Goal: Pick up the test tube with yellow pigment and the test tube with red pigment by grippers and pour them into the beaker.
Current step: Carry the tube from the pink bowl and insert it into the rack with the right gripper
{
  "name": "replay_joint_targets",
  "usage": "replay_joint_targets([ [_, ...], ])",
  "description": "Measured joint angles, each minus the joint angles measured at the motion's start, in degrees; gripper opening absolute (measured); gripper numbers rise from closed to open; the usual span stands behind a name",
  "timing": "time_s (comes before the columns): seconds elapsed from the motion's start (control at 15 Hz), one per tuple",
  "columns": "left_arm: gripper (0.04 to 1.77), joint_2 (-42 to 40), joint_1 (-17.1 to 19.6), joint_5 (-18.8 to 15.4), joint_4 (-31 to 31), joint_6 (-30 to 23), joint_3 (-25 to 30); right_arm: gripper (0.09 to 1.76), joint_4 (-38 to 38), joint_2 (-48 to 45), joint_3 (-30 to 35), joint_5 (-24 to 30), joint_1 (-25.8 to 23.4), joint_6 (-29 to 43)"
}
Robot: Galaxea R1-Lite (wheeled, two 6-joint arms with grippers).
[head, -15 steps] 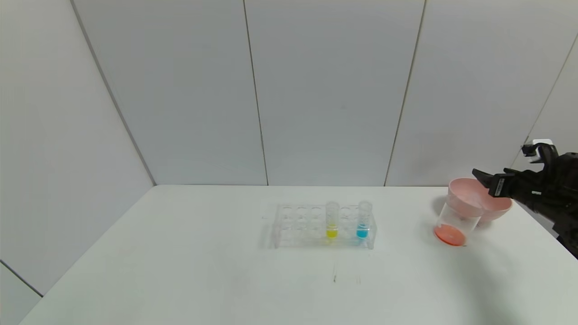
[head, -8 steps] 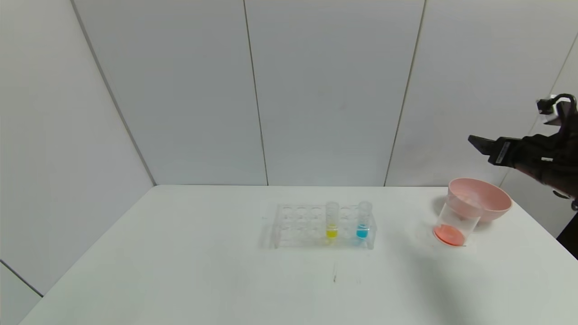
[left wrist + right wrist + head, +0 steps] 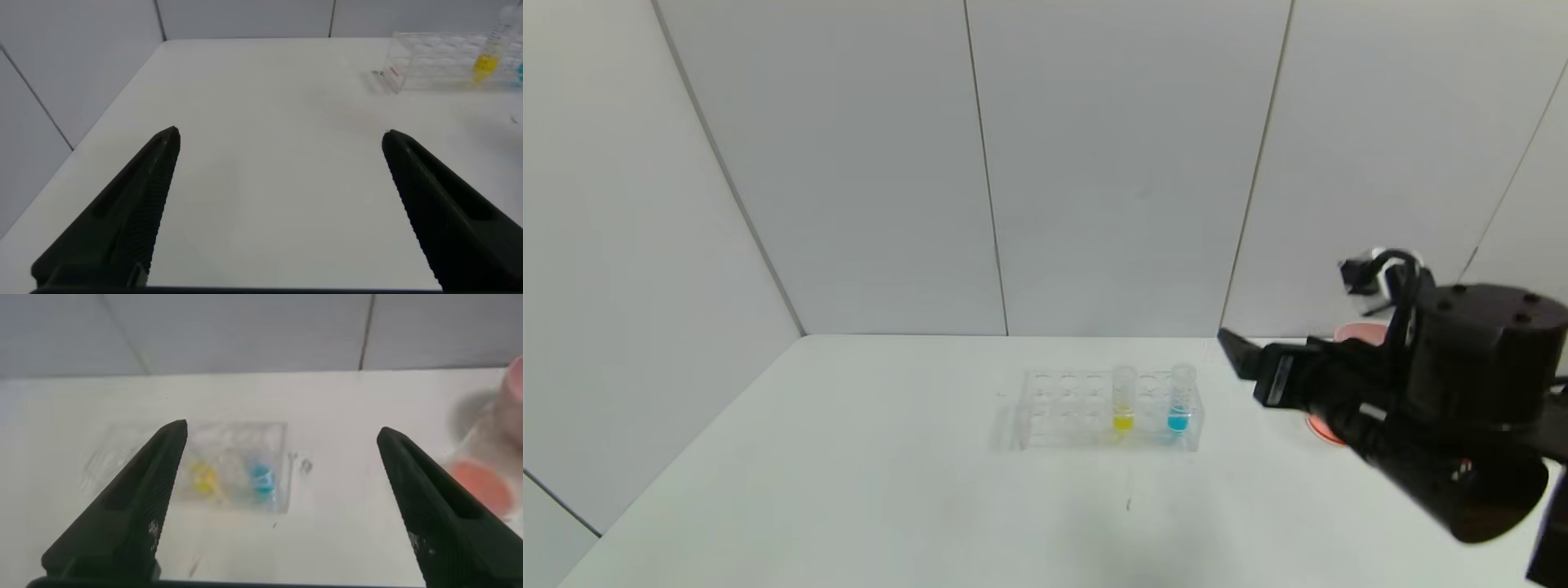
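The left gripper (image 3: 278, 204) does not show in the head view; its own camera shows it well above the near left part of the white table (image 3: 849, 490), with the two fingers spread wide and nothing between them. Far from it the clear tube rack (image 3: 433, 69) is seen.

In the middle of the table the rack (image 3: 1107, 408) stands as it stood a second ago. The test tube with yellow pigment (image 3: 1123, 398) is upright in it, and the tube with blue liquid (image 3: 1180, 398) is upright two holes to the right. Neither has moved.

The change is on the right. One second ago the right gripper (image 3: 1245, 359) was at the far right edge, beside the pink bowl (image 3: 1357, 332); half a second ago it was lifted higher there. Now it has come left and nearer to the viewer, and it hangs above the table just to the right of the rack, pointing at it. Its fingers are spread wide apart and hold nothing, as the right wrist view (image 3: 282, 498) shows.

The big black wrist now covers most of the bowl and of the beaker (image 3: 489, 469). The beaker stands on the right of the table in front of the bowl, with red-orange liquid on its bottom. The test tube with red pigment I cannot find in any view.
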State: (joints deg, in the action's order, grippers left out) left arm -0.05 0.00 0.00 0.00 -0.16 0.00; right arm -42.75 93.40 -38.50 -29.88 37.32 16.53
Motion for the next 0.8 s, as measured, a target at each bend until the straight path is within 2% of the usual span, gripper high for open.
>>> replay_joint_targets([
  [0.13, 1.76, 0.0, 0.0, 0.0, 0.0, 0.0, 0.0, 1.67, -6.9, 0.8, 7.2, -4.0, 8.4, 0.9],
  [0.33, 1.76, 0.0, 0.0, 0.0, 0.0, 0.0, 0.0, 1.68, -14.0, 6.3, 11.6, -6.4, 15.2, 2.0],
  [0.53, 1.76, 0.0, 0.0, 0.0, 0.0, 0.0, 0.0, 1.69, -17.0, 13.4, 9.4, -6.7, 17.7, 2.3],
  [0.8, 1.76, 0.0, 0.0, 0.0, 0.0, 0.0, 0.0, 1.70, -16.5, 19.6, 1.5, -3.1, 15.0, 2.1],
])
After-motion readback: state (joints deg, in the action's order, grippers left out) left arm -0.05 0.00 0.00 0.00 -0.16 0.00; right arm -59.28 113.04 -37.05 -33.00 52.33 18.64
